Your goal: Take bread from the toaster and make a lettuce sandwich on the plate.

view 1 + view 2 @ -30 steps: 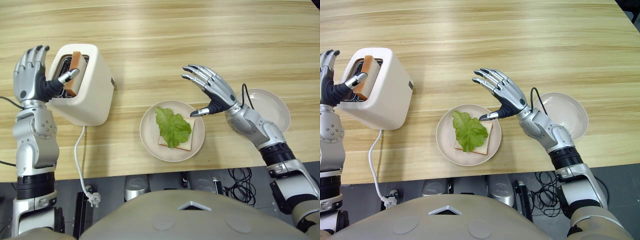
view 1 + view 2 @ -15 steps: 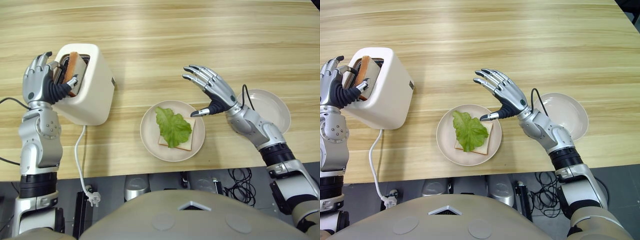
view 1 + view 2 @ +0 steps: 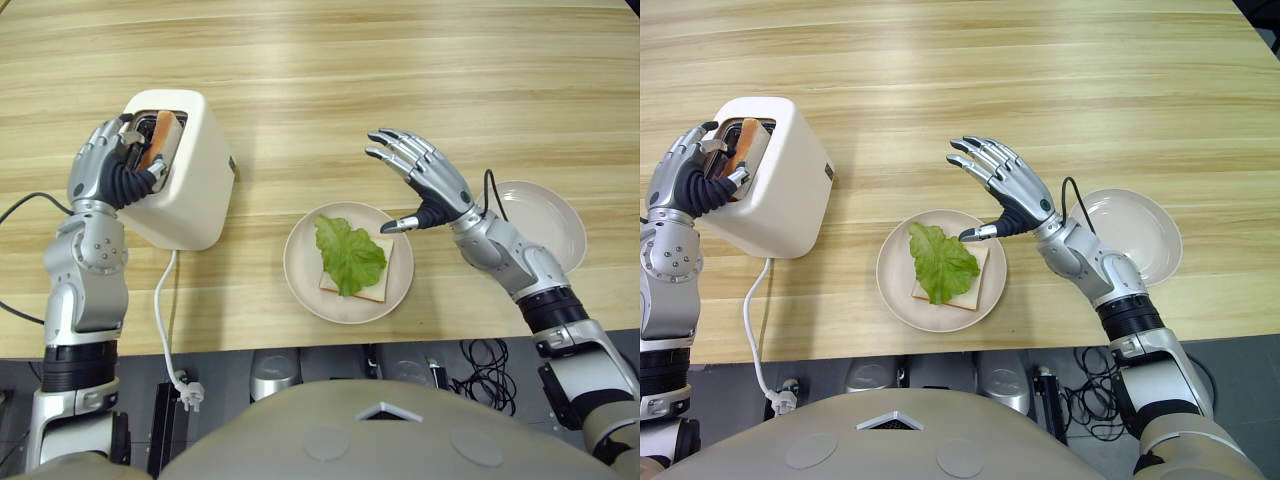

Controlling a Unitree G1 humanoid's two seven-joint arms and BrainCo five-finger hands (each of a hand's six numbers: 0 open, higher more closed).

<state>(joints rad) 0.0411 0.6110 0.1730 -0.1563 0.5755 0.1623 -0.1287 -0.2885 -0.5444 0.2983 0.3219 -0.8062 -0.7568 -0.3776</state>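
A white toaster point(image 3: 190, 185) stands at the left of the wooden table with a slice of bread point(image 3: 160, 137) poking up from its slot. My left hand point(image 3: 112, 168) is at the toaster's top left, fingers curled around that slice. On the round beige plate point(image 3: 300, 280) at the front centre, a green lettuce leaf point(image 3: 349, 255) covers a slice of bread point(image 3: 378, 288). My right hand point(image 3: 425, 180) hovers open just above and to the right of the plate, holding nothing.
A second, bare round plate point(image 3: 548, 222) sits at the right, partly behind my right forearm. The toaster's white cord point(image 3: 162, 320) hangs over the table's front edge. A black cable point(image 3: 20, 205) runs off to the left.
My left hand has moved right onto the toaster's top, and its fingers have gone from spread to curled around the bread slice. The right hand has stayed where it was.
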